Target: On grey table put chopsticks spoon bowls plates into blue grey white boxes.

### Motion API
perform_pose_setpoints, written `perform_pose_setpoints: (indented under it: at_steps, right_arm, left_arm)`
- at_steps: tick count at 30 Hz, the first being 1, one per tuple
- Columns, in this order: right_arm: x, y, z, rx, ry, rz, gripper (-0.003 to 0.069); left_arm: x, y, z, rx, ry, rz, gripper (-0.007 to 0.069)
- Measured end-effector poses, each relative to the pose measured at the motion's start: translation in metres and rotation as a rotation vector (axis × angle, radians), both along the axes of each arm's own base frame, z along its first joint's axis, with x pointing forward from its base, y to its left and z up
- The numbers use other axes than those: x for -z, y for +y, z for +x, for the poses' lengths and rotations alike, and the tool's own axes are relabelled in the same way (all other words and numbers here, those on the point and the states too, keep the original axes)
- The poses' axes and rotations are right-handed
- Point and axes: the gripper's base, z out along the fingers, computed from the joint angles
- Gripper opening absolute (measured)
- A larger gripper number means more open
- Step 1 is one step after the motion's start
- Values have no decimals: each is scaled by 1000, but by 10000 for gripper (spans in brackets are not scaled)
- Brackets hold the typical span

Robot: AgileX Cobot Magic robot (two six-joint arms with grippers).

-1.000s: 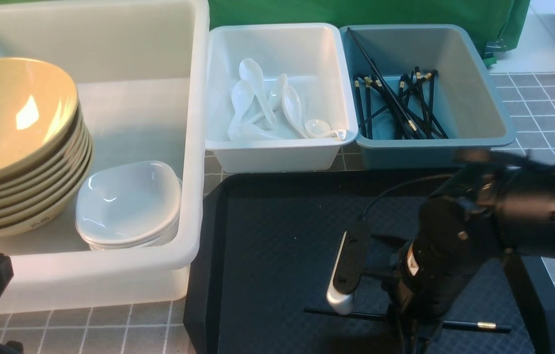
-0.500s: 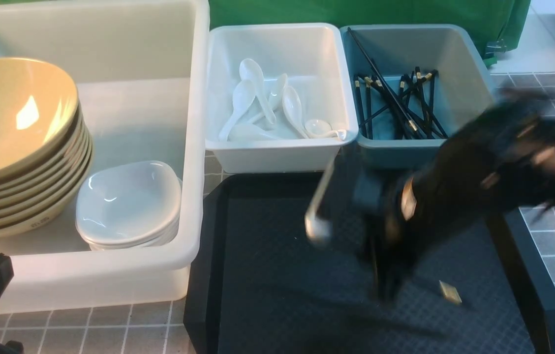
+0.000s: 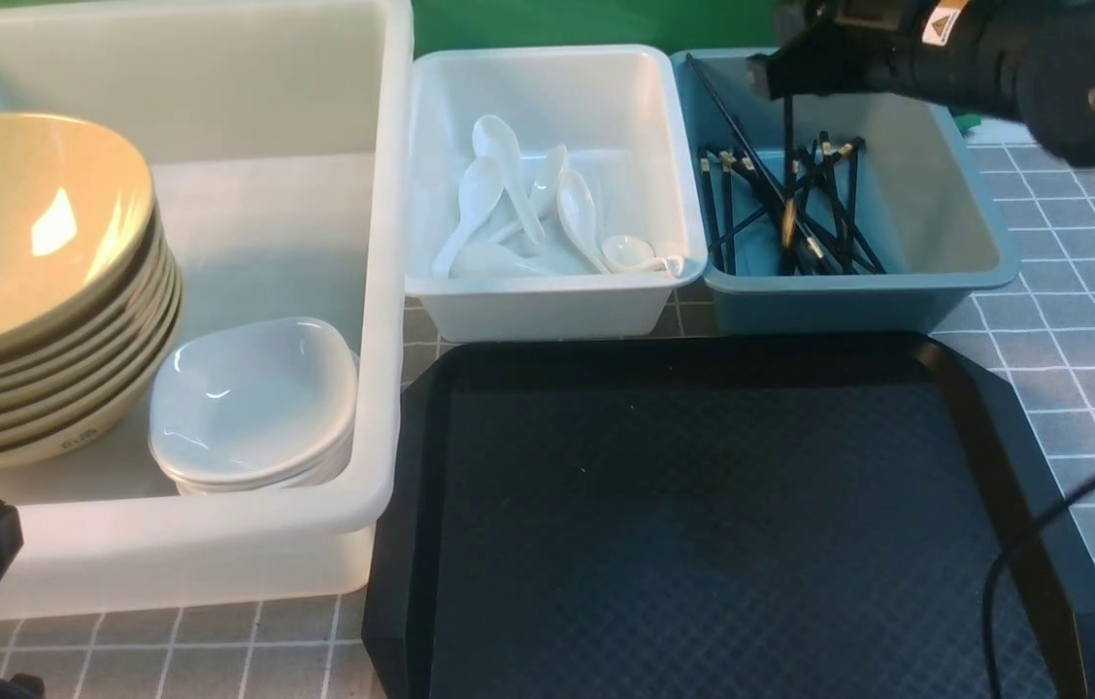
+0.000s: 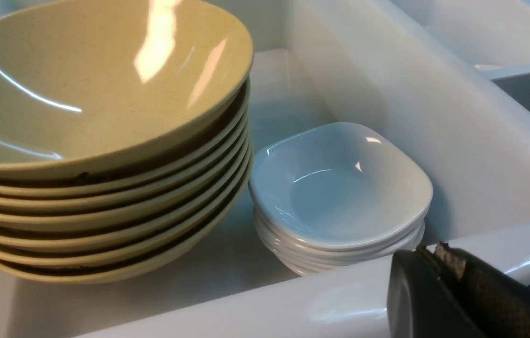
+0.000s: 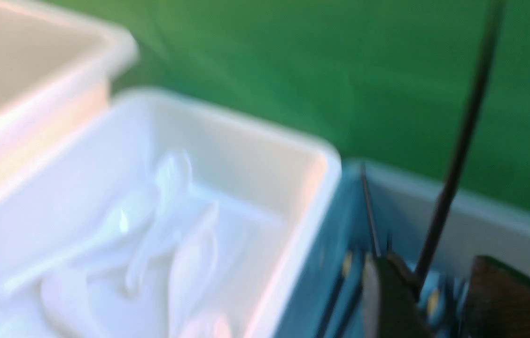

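One tub [image 3: 217,563], one white bin [image 3: 547,316] and one blue bin [image 3: 858,296] stand on the grey table [image 3: 1091,252], with a black tray [image 3: 703,524] nearer and green cloth [image 3: 557,19] beyond. Bowls [image 3: 23,223] and plates [image 3: 256,398] are stacked in the tub, spoons [image 3: 518,194] lie in the white bin and chopsticks [image 3: 834,209] in the blue (one stick [image 3: 788,155] upright below the right gripper [image 5: 434,277], jaws apart). The left gripper [image 4: 429,256] is closed near the tub's rim.

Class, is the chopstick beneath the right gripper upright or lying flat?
Upright: the chopstick hangs near vertical below the right gripper, gold band low, its lower end among the chopsticks lying in the blue-grey bin.
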Motion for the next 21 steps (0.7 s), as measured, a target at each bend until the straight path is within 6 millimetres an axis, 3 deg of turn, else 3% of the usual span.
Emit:
perform_pose_setpoints:
  at_steps: [1,3,6,8,11,12,14,15,16,17,19,20,21]
  right_arm:
    - [-1,0,0,1,10,-3,305]
    - [-26,-3,-11,-10,62,-62,299]
    - [-61,-5,-37,-51,7,-107,238]
    - [-104,-10,-81,-100,-133,-124,131]
    - [-138,-21,-132,-128,-300,-94,55]
    - [-146,-30,-165,-139,-396,-64,34]
    - [-136,-41,-198,-151,-483,-39,33]
    - [-137,-44,-204,-150,-501,-33,33]
    - [-126,-50,-220,-152,-550,-26,33]
    - [-99,-55,-232,-161,-567,-51,33]
    - [-81,-58,-240,-167,-584,-73,33]
    - [-50,-62,-249,-178,-595,-105,33]
    - [-35,-64,-254,-182,-598,-116,33]
  left_arm:
    - [0,0,0,0,0,1,-11]
    - [0,0,0,-1,0,7,-11]
    - [0,0,0,-1,0,7,-11]
    - [0,0,0,-1,0,7,-11]
    - [0,0,0,-1,0,7,-11]
    - [0,0,0,-1,0,7,-11]
    - [0,0,0,-1,0,7,-11]
    - [0,0,0,-1,0,7,-11]
    - [0,0,0,-1,0,7,-11]
    - [0,0,0,-1,0,7,-11]
    - [0,0,0,-1,0,7,-11]
    - [0,0,0,-1,0,7,-11]
    - [0,0,0,-1,0,7,-11]
